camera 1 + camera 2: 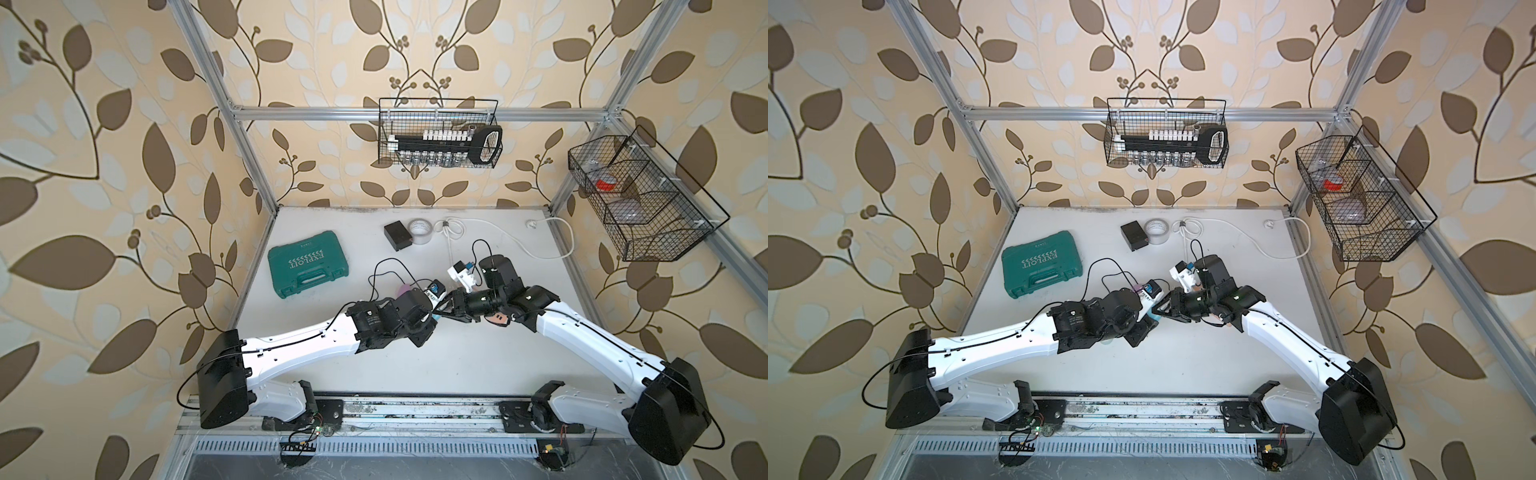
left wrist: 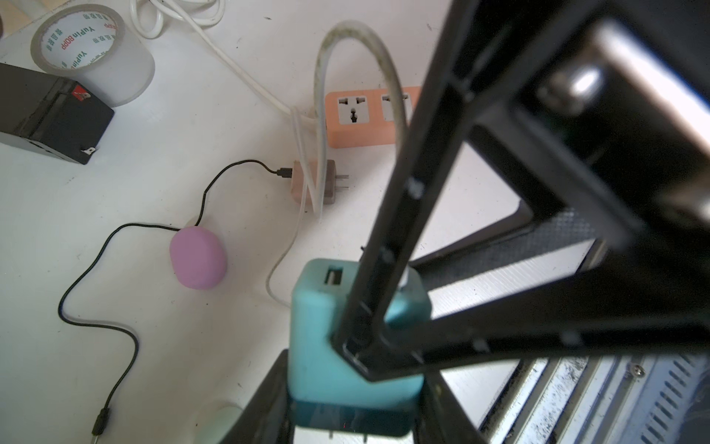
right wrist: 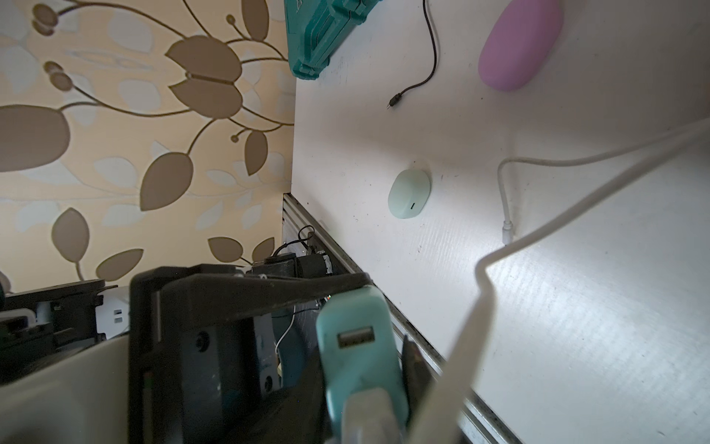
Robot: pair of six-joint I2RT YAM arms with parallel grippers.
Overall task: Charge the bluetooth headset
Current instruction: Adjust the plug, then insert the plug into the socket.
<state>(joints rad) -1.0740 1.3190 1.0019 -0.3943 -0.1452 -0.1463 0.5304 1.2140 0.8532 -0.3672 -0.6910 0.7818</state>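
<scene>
Seeing the mint headset case (image 3: 409, 194) lying flat on the bench (image 3: 576, 307), on the near side, under the left arm. Seeing the small end of the white cable (image 3: 507, 230) lying near it, not touching it. Finding the purple headset case (image 2: 198, 257) lying a bit farther back, just behind the left wrist. Noticing a black cable (image 2: 100, 421) running past it from a pinkish plug block (image 2: 328, 182), with the loose end lying bare on the bench.

Holding the teal charger (image 2: 326, 346) up off the bench in the middle, between the two hands. Letting go of it with the left hand (image 1: 435, 315), fingers spread just as wide as the charger, with the metal pins pointing back at that wrist. Pinching the big white plug (image 3: 365, 415) with the right hand (image 1: 442, 311), fingers nearly together, right at the top of the charger, beside one empty slot. Hard telling how deep the plug is sitting.

Seeing a peach power strip (image 2: 365, 119) lying on the right, under the right arm. Seeing a green toolbox (image 1: 307, 266), a tape roll (image 1: 424, 241) and a black box (image 1: 400, 236) sitting well apart toward the far side.
</scene>
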